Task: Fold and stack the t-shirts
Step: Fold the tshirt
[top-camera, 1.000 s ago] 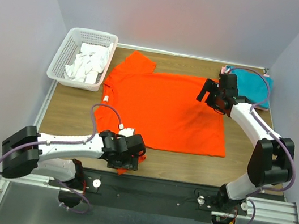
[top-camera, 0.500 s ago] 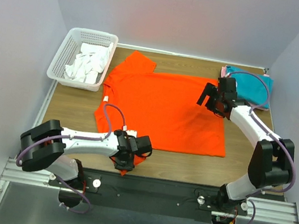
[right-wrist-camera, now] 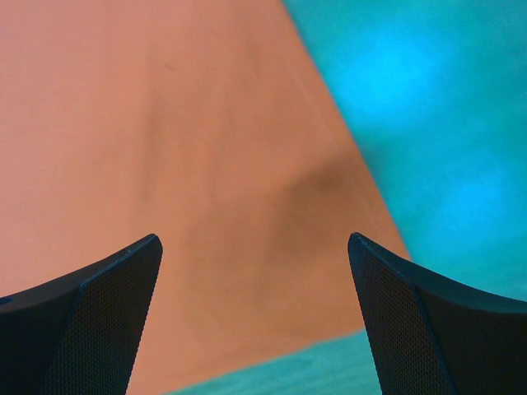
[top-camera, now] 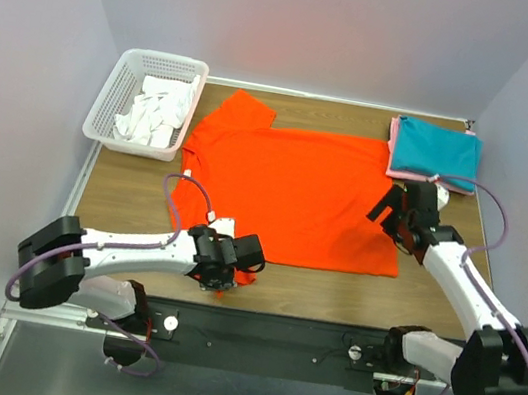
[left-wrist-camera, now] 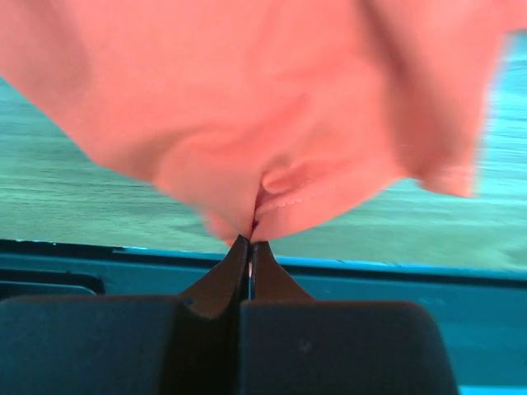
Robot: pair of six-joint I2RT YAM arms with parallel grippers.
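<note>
The bright orange-red t-shirt [top-camera: 296, 188] lies spread flat in the middle of the table. My left gripper [top-camera: 235, 270] is at its near-left sleeve and is shut on a fold of that sleeve's hem [left-wrist-camera: 288, 193]; the black jaws [left-wrist-camera: 249, 240] meet with cloth pinched at their tips. My right gripper [top-camera: 385, 210] hovers open over the shirt's right edge, fingers [right-wrist-camera: 99, 304] wide apart with orange cloth [right-wrist-camera: 181, 164] below and nothing between them. A folded teal t-shirt [top-camera: 436, 148] rests on a pink one [top-camera: 394, 150] at the back right. White t-shirts [top-camera: 152, 114] lie crumpled in the basket.
A white mesh basket [top-camera: 116, 92] stands at the back left corner. The wooden table [top-camera: 122, 199] shows on the left and along the front edge [top-camera: 350, 288]. Grey walls enclose the back and both sides. A metal rail [top-camera: 478, 370] carries the arm bases.
My left gripper has shut on the orange sleeve near the front edge. My right arm has drawn back toward the near right, uncovering the teal and pink stack; its jaws stay open.
</note>
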